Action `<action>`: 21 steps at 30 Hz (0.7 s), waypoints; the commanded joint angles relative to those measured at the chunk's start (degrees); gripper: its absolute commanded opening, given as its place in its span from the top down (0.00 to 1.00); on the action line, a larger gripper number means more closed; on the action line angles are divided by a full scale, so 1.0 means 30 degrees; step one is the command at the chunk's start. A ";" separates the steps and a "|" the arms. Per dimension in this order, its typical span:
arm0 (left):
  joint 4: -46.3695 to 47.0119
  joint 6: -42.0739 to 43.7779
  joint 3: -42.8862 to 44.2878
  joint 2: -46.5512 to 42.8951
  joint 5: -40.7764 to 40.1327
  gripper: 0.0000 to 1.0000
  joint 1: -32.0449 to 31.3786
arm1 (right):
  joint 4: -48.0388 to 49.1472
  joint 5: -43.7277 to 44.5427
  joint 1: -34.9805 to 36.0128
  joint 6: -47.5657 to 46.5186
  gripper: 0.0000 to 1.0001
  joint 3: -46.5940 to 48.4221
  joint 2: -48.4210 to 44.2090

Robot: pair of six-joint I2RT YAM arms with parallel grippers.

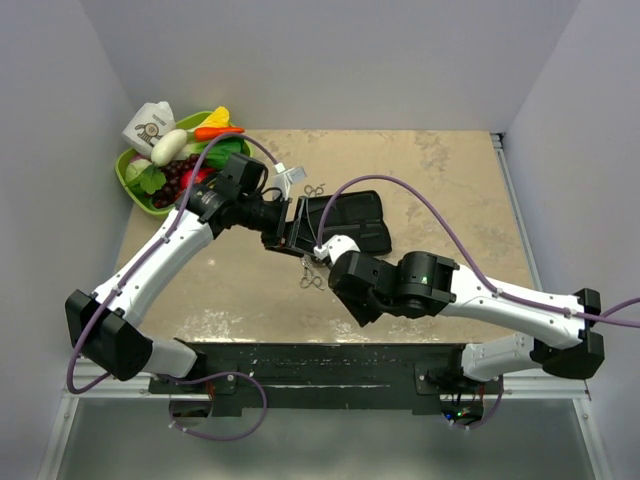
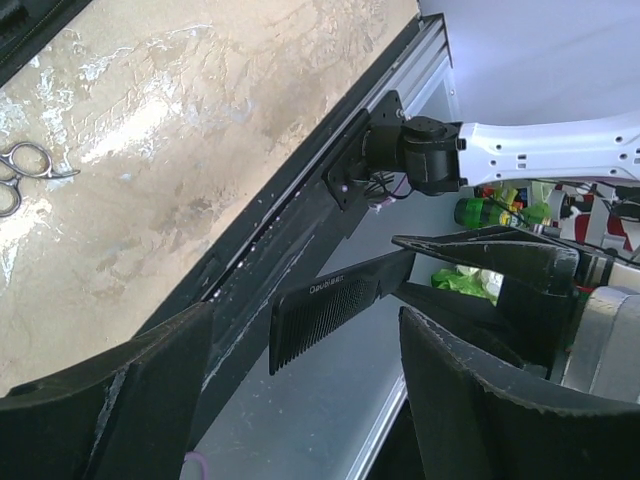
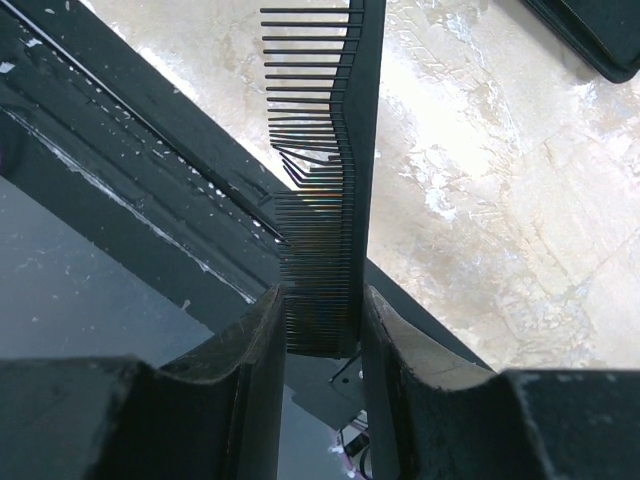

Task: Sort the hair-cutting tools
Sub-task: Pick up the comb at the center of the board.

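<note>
Right jaws pinch comb (image 3: 335, 250) by one end; free end sits just ahead of spread left jaws. Likely presented for handover.

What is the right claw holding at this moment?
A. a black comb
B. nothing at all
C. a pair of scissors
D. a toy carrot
A: in the right wrist view, the black comb sits pinched between the two fingers of the right claw.
</note>
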 commanded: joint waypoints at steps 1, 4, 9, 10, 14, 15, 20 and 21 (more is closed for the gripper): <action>-0.0457 0.0087 0.0434 -0.0324 0.0317 0.21 -0.0041 | -0.0145 0.0358 -0.0034 -0.0008 0.86 0.0373 -0.0905; -0.0427 0.0029 0.0522 -0.0266 0.0405 0.21 -0.0070 | 0.0263 0.0622 -0.0005 0.0080 0.86 0.0197 -0.1082; -0.0457 0.0029 0.0581 -0.0237 0.0609 0.25 -0.0069 | 0.0967 0.0330 -0.0005 -0.0065 0.87 0.0108 -0.0672; -0.0399 0.0029 0.0581 -0.0237 0.0668 0.26 -0.0070 | 0.1142 0.0329 -0.0005 -0.0124 0.87 0.0108 -0.0555; -0.0310 0.0029 0.0610 -0.0266 0.0873 0.31 -0.0070 | 0.1787 0.0183 -0.0005 -0.0329 0.87 -0.0009 -0.0291; -0.0310 -0.0029 0.0639 -0.0266 0.0990 0.32 -0.0070 | 0.2020 0.0125 -0.0034 -0.0388 0.87 -0.0009 -0.0204; -0.0222 -0.0030 0.0727 -0.0295 0.1137 0.43 -0.0070 | 0.2257 -0.0139 -0.0005 -0.0505 0.87 -0.0038 0.0090; -0.0222 -0.0059 0.0727 -0.0295 0.1195 0.46 -0.0070 | 0.2286 -0.0081 -0.0005 -0.0534 0.87 -0.0125 0.0090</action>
